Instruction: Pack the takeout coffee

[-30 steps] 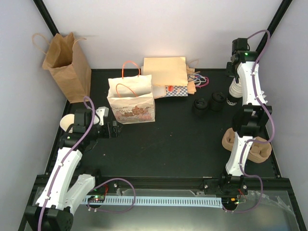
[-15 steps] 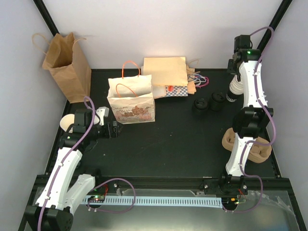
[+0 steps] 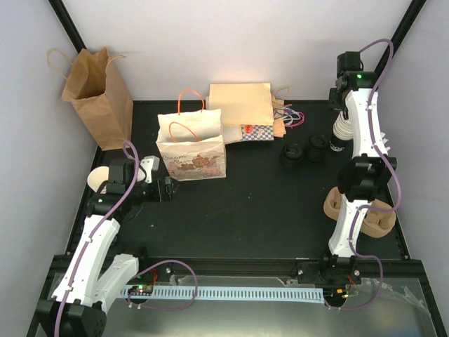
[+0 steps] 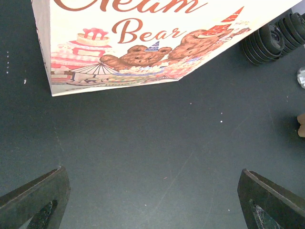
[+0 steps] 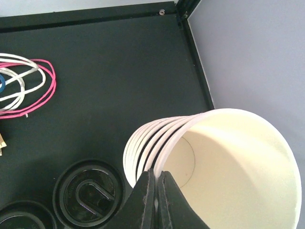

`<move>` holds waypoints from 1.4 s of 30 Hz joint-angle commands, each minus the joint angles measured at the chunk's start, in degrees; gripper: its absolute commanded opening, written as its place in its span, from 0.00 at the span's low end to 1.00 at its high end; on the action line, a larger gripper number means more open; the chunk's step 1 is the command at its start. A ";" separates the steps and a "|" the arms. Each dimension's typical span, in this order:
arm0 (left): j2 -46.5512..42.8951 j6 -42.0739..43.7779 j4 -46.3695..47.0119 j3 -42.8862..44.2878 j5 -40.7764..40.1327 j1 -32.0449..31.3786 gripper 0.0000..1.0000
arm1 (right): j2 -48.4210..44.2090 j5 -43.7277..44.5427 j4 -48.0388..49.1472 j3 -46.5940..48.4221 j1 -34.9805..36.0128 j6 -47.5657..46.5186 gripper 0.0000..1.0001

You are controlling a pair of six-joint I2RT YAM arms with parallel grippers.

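Note:
No lidded takeout coffee shows in any view. A stack of lidless cream cups (image 3: pixel 341 133) stands at the back right. My right gripper (image 5: pixel 156 172) is shut on the rim of the top cup (image 5: pixel 228 162), pinching its wall; in the top view the right gripper (image 3: pixel 342 114) sits right above the stack. Black lids (image 5: pixel 88 193) lie in small stacks just left of the cups (image 3: pixel 303 151). My left gripper (image 4: pixel 155 202) hangs open over bare black table, its fingers (image 4: pixel 38 200) wide apart, in front of the white bear-print bag (image 4: pixel 143 38).
The bear-print bag (image 3: pixel 191 149) stands open at centre left. A tall brown bag (image 3: pixel 98 98) stands at the back left. Flat bags (image 3: pixel 242 105) with coloured handles lie at the back. A brown pulp cup carrier (image 3: pixel 375 217) sits at the right edge. A cream round thing (image 3: pixel 97 177) shows behind the left arm.
The right wrist shifted slightly up and back at the cup stack, still pinching the rim. The left arm barely moved.

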 commanded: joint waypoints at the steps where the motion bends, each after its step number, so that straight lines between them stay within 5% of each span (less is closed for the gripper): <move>1: 0.23 0.74 0.31 0.65 0.66 -0.59 0.99 | -1.23 2.74 -0.21 1.72 0.66 -0.70 0.02; 16: 0.40 0.74 0.30 0.67 0.67 -0.96 0.99 | -2.06 -1.92 -0.82 1.48 0.79 0.09 0.01; 24: 0.31 0.72 0.29 0.65 0.50 -1.17 0.99 | -1.70 7.75 -4.33 4.49 0.84 0.02 0.01; 42: 0.16 0.57 0.07 0.74 0.00 -2.12 0.99 | -14.61 6.79 -3.60 8.69 1.57 -0.83 0.01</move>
